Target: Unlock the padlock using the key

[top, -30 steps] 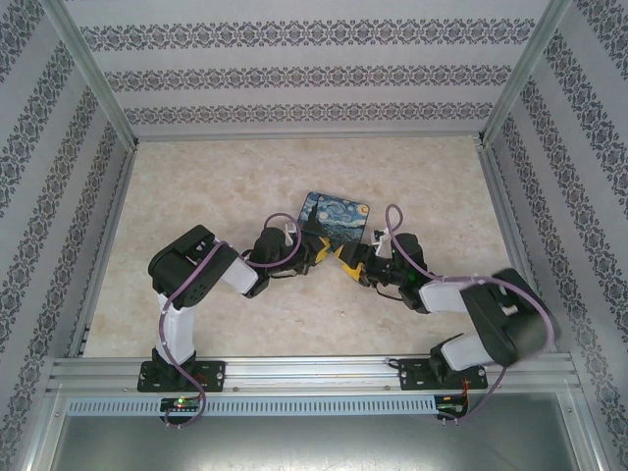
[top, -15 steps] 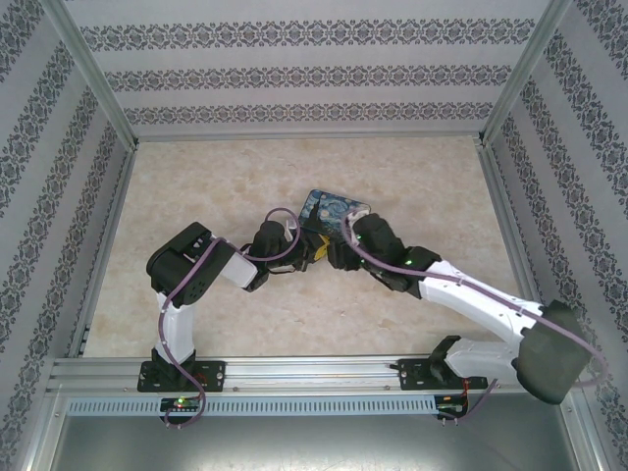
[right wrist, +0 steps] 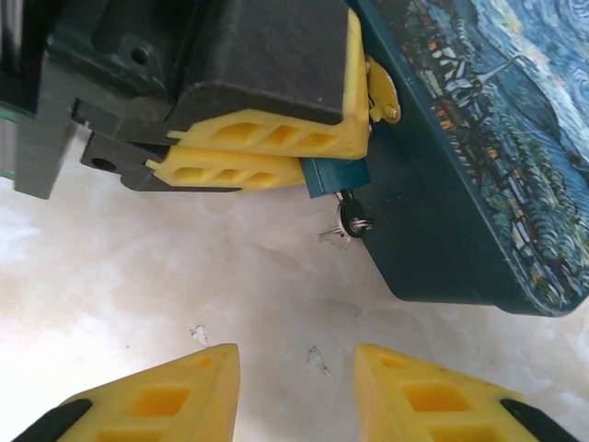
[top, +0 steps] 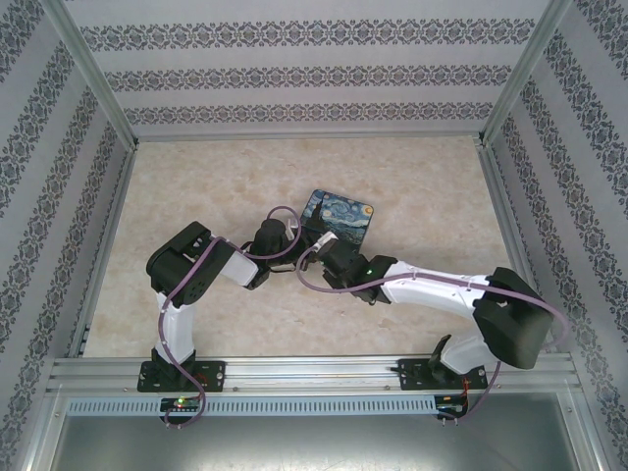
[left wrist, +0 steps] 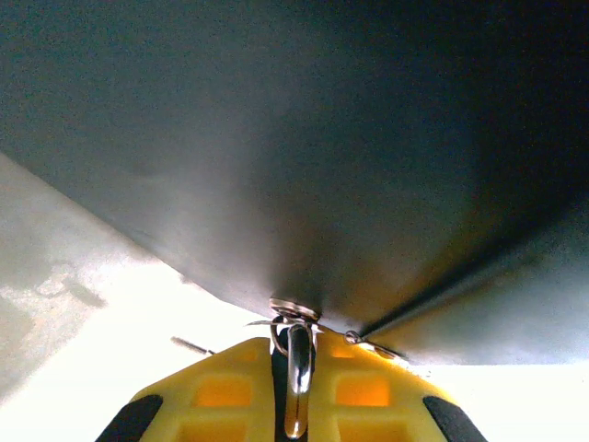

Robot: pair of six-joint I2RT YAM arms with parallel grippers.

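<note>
The left claw (right wrist: 317, 158) is clamping its yellow fingers tight on the padlock (right wrist: 337, 175), whose small blue body is poking out past the fingertips, right against the dark side wall of the painted tin (right wrist: 460, 166). In the left wrist view the thin silvery shackle (left wrist: 296, 368) is sitting pinched in the slit between those fingers, its top meeting a small metal loop (left wrist: 294, 308) at the tin's wall. The key (right wrist: 353, 221) is hanging just under the padlock's blue body, touching it, with a little silver ring at its dark head; whether its blade is sitting in the keyhole is too small to tell. The right claw (right wrist: 296, 387) is hovering near, facing the padlock, its fingers standing partly apart and gripping nothing, the pale marbled worktop (right wrist: 138, 276) showing through the gap. From above, both arms are reaching in toward the tin's near-left corner, the two claws sitting close together just beside it.
</note>
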